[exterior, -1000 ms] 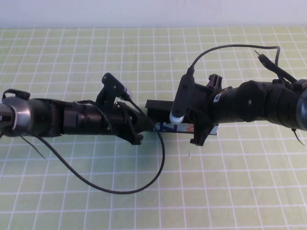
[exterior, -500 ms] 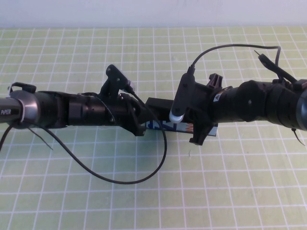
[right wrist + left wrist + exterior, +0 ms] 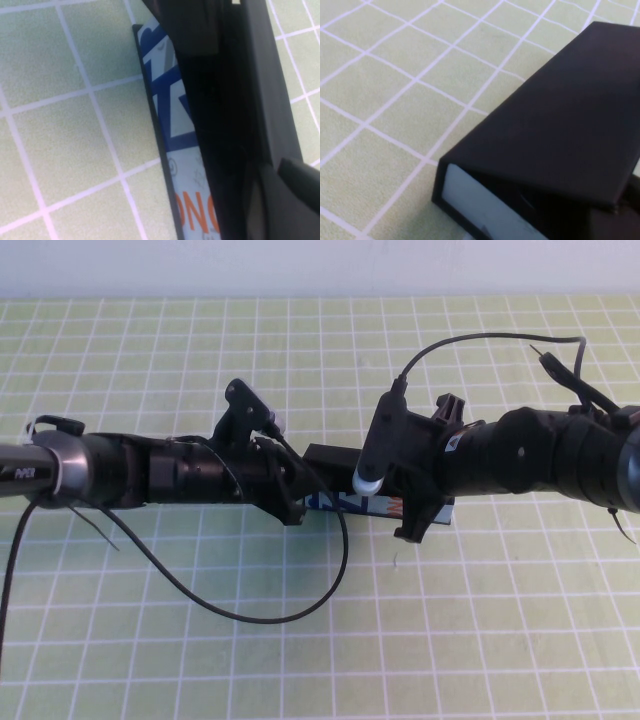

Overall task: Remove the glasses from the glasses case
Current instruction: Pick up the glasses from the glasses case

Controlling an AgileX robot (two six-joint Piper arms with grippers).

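Pale green matting ruled with a white grid covers the surface (image 3: 150, 640), and near its middle sits the glasses case (image 3: 345, 502), a rectangular black box whose near side is light blue with dark blue and orange print. Its black flap lid (image 3: 560, 125) looks smooth and matte, with crisp folded edges, and in the left wrist view it slopes down over a pale inner face, so the case seems only slightly open at most. No spectacles show anywhere; presumably they lie inside, hidden.

Both arms close on the case from opposite ends. At the case's right end, the right hand (image 3: 415, 510) reaches down over the box, likely to steady it while the lid is worked; whether its fingers are apart or clamped I cannot tell, though the wrist view shows dark parts pressed close against the printed side. At the left end, the left hand (image 3: 295, 505) sits level with the lid's edge, probably placed to catch the flap; its fingers are hidden too.

A black cable (image 3: 250, 610) loops loosely across the matting below the left arm.
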